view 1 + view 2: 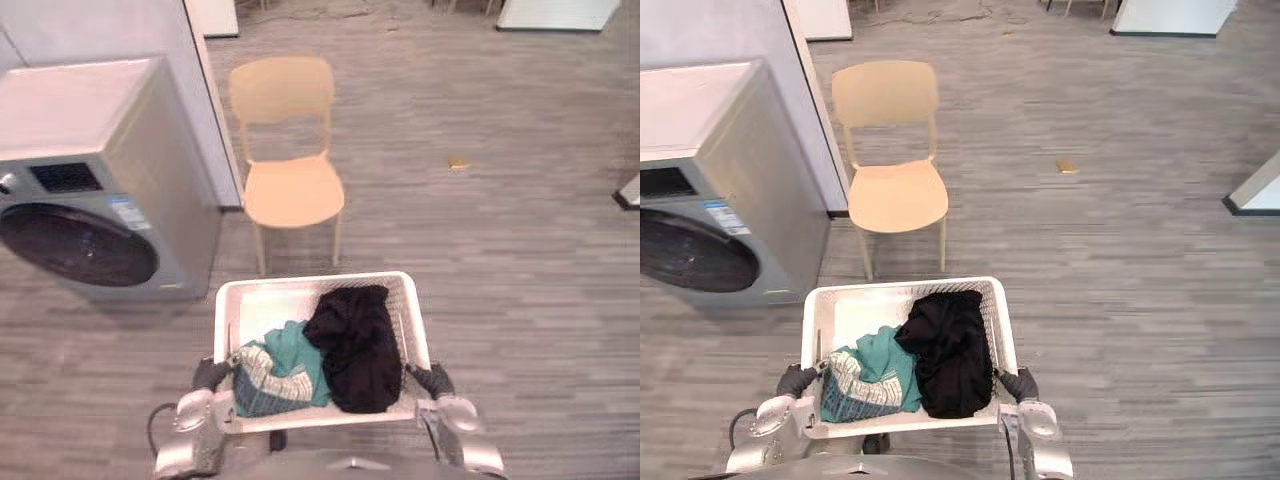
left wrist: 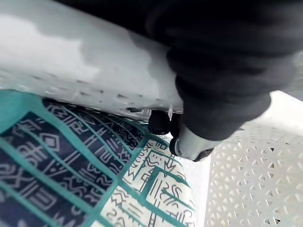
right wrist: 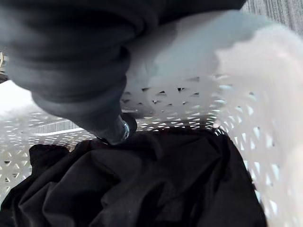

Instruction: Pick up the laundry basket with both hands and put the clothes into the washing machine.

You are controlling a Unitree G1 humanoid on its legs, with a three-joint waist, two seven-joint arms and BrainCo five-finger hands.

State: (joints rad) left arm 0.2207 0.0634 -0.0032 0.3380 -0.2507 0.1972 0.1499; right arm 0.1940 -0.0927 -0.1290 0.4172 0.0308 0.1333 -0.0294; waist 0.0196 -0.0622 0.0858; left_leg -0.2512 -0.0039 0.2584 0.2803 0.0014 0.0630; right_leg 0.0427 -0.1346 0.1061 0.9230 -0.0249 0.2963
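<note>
Left eye view puts the white laundry basket (image 1: 310, 283) just in front of the robot, seemingly carried clear of the floor (image 1: 520, 250); the left hand (image 1: 212, 373) sits at one side wall and the right hand (image 1: 432, 380) at the other. In each wrist view the fingers (image 2: 189, 144) hook over the rim and curl down inside, clamped on the basket; much of their length shows, and the hold looks firm. Inside lie a teal patterned garment (image 1: 275, 375) on the left and a black garment (image 1: 355, 345) heaped toward the right, its top near the rim.

The washing machine (image 1: 90, 180) stands off to the robot's left and its round door (image 1: 80, 245) appears shut; that is the main trouble, I judge, since both hands are taken and neither is free to open it. Letting go with one hand would likely tip the basket and spill the clothes, the black heap first; setting the basket down carelessly risks the same.

A beige chair (image 1: 290, 190) stands just beyond the far rim, so a turn toward the machine could knock the basket against it and jar the hooked fingers loose. An uneven lift between the two sides would slide the load to one wall and strain the weaker hold.
</note>
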